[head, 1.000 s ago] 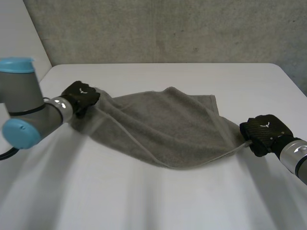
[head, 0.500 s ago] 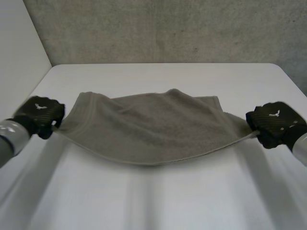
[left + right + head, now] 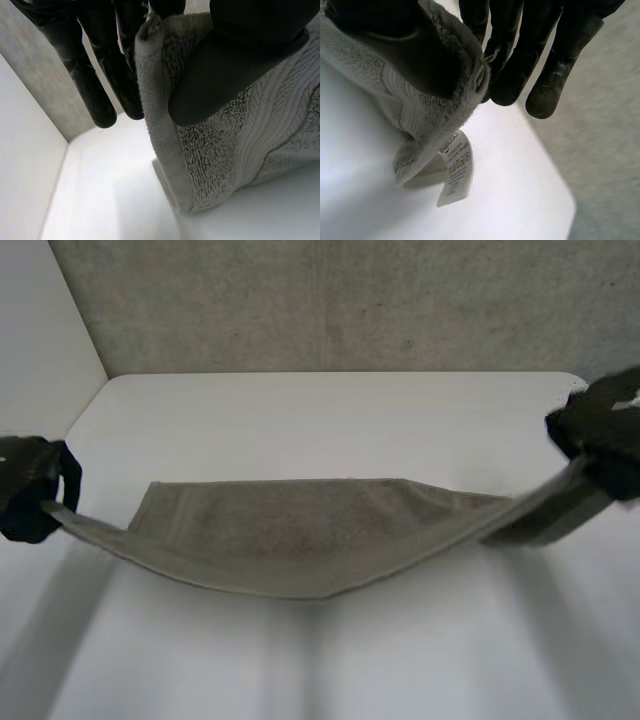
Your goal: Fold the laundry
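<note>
Head view first: the towel (image 3: 300,540) is slung between both hands across the middle of the frame. Its sagging belly looks to be resting on the tabletop (image 3: 330,410). The left hand (image 3: 30,490) is seen at the left edge, about mid-height, and the right hand (image 3: 600,435) is up in the upper right corner, so the right end is carried noticeably higher. This looks like the stretch-out before a fold. It'd probably be done best if the two ends are levelled, the pull is kept even, and neither pinch is slackened until the cloth is laid flat, otherwise a skewed edge is likely.

Left wrist view: the towel's end is clamped under the thumb (image 3: 235,55), with the cloth bunched against the inner fingers, so it's being gripped. The outer fingers (image 3: 95,95) are stretched out straight beside the cloth's edge.

Right wrist view: same deal here. A corner is pinched between the thumb (image 3: 390,45) and the fingers (image 3: 540,80), and a care label (image 3: 455,170) dangles just below that corner.
</note>
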You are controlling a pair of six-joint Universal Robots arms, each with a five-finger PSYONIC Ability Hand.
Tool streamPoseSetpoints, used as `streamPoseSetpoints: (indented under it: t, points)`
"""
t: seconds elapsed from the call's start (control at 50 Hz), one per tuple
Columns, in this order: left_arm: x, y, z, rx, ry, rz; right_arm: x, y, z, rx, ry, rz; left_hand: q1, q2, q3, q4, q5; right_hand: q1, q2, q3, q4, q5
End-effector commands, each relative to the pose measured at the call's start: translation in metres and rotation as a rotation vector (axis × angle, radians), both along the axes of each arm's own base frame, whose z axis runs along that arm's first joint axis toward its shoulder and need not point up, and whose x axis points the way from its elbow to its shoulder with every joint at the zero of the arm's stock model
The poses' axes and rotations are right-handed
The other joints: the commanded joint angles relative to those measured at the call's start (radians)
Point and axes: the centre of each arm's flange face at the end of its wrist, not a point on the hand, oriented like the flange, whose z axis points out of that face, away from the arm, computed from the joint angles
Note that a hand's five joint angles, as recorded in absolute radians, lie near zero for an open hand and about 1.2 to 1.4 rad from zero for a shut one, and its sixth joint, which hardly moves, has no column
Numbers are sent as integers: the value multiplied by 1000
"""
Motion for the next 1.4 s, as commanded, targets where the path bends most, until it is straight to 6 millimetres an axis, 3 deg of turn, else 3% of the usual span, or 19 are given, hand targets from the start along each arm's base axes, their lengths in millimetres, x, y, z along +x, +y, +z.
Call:
streamPoseSetpoints:
  t: [0.02, 0.16, 0.36, 0.46, 0.68, 0.88, 0.9, 0.92, 0.94, 0.96, 0.98, 1.0, 1.08, 1.14, 1.24, 1.26, 1.3, 1.36, 1.4]
  points:
    - [3, -27, -38, 86, 20, -6, 0, -22, -51, 177, 93, 45, 208, 180, 180, 178, 196, 58, 56, 49, 49, 47]
    - [-3, -59, -61, 118, 58, -32, 2, -50, -79, 254, 75, 45, 208, 180, 180, 178, 196, 58, 56, 49, 49, 47]
    - [-11, -125, -95, 149, 38, 63, 23, -101, -104, 198, 29, -11, 208, 180, 180, 178, 196, 58, 56, 49, 49, 47]
    - [-18, -147, -107, 141, 22, 77, 38, -129, -121, 143, 48, -41, 208, 180, 180, 178, 196, 58, 56, 49, 49, 47]
    - [-38, -179, -120, 93, -7, 84, 55, -161, -142, 55, 63, -71, 208, 180, 180, 178, 196, 58, 56, 49, 49, 47]
    - [-45, -187, -135, 96, -12, 69, 54, -174, -156, 54, 80, -97, 208, 180, 180, 178, 196, 58, 56, 49, 49, 47]
    - [-46, -188, -137, 91, -10, 70, 55, -175, -157, 53, 82, -100, 153, 125, 125, 123, 142, -275, -277, -284, -284, -286]
    - [-46, -188, -137, 91, -10, 70, 55, -175, -157, 53, 82, -100, 153, 124, 125, 123, 141, -279, -280, -287, -288, -290]
    - [-47, -189, -139, 83, -11, 66, 54, -176, -159, 53, 85, -107, -414, -443, -442, -444, -426, -997, -998, -1005, -1006, -1008]
    - [-47, -190, -139, 78, -12, 69, 53, -177, -159, 53, 87, -117, -859, -887, -887, -889, -870, -1164, -1166, -1172, -1173, -1175]
    - [-47, -190, -139, 78, -12, 69, 53, -177, -159, 53, 87, -117, -863, -892, -891, -893, -875, -1164, -1166, -1172, -1173, -1175]
    - [-47, -190, -138, 75, -10, 69, 52, -178, -158, 46, 91, -132, -1014, -1042, -1042, -1044, -1025, -1164, -1166, -1172, -1173, -1175]
    - [-47, -190, -134, 68, -4, 73, 50, -181, -152, 24, 90, -158, -1014, -1042, -1042, -1044, -1025, -1164, -1166, -1172, -1173, -1175]
    - [-47, -189, -131, 63, -3, 73, 50, -185, -139, -18, 58, -182, -1014, -1042, -1042, -1044, -1025, -1164, -1166, -1172, -1173, -1175]
    - [-46, -177, -104, 27, 3, 73, 44, -185, -94, -91, -110, -238, -1014, -1042, -1042, -1044, -1025, -1164, -1166, -1172, -1173, -1175]
    - [-46, -177, -104, 27, 3, 73, 44, -185, -94, -91, -110, -238, -1014, -1042, -1042, -1044, -1025, -1164, -1166, -1172, -1173, -1175]
    - [-45, -166, -89, 9, 5, 71, 43, -182, -81, -103, -148, -248, -1014, -1042, -1042, -1044, -1025, -1164, -1166, -1172, -1173, -1175]
    - [-44, -160, -84, 6, 6, 72, 40, -169, -62, -104, -201, -254, -1014, -1042, -1042, -1044, -1025, -1164, -1166, -1172, -1173, -1175]
    - [-43, -144, -74, 3, 7, 69, 37, -149, -52, -86, -224, -260, -1014, -1042, -1042, -1044, -1025, -1164, -1166, -1172, -1173, -1175]
